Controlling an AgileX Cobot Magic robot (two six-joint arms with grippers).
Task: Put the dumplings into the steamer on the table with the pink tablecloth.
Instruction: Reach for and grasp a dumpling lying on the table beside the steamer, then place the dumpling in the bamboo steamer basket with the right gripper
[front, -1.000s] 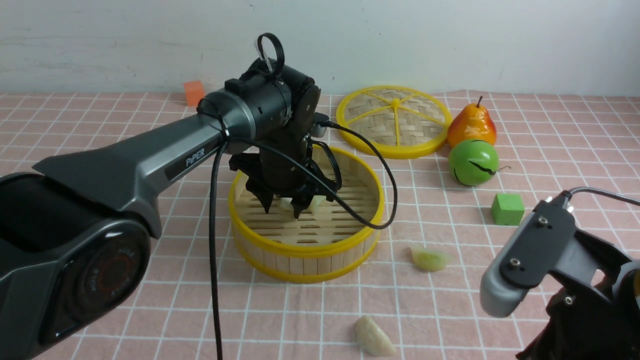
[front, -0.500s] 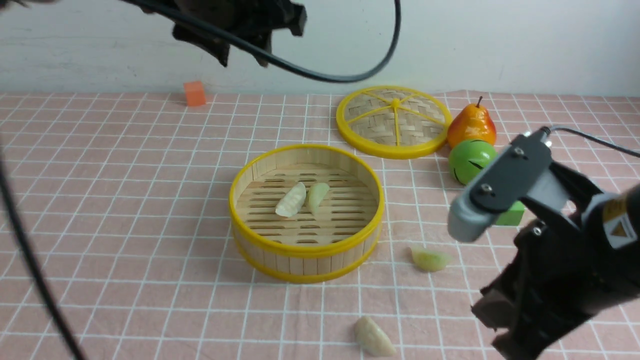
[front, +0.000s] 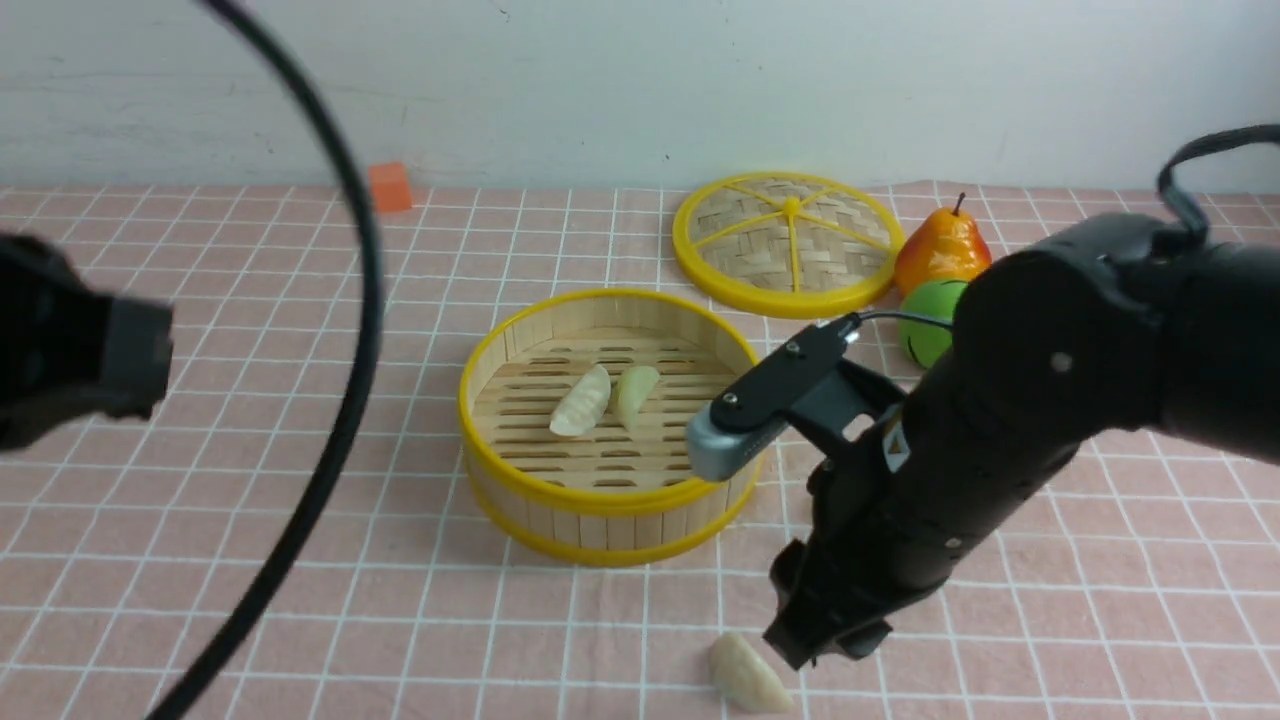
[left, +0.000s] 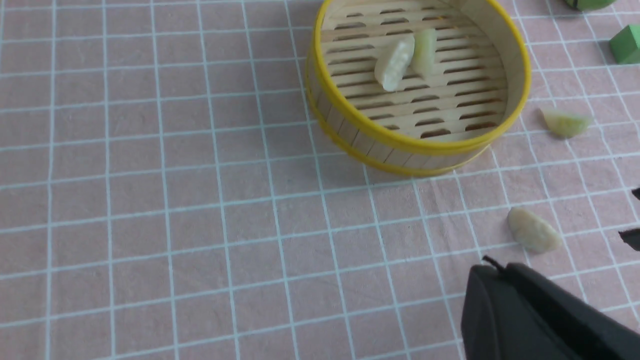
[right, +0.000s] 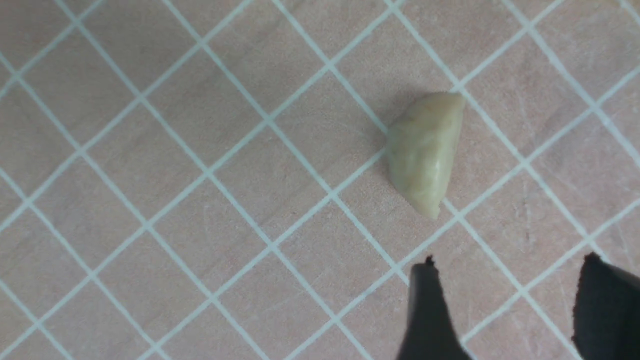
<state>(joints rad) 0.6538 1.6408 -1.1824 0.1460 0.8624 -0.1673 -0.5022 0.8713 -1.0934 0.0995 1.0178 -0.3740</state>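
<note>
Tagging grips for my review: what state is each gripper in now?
Left gripper: closed, holding nothing.
Right gripper: open, nothing between its fingers.

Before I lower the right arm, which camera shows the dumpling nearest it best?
Right wrist view: the dumpling appears largest, whole and unobstructed. Front view shows it small beside the right gripper; left wrist view, small too.

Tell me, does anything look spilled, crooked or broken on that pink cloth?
Nothing looks spilled or broken. The steamer stands upright; its lid lies flat behind it. Two dumplings sit loose on the cloth, simply not yet in the steamer.
</note>
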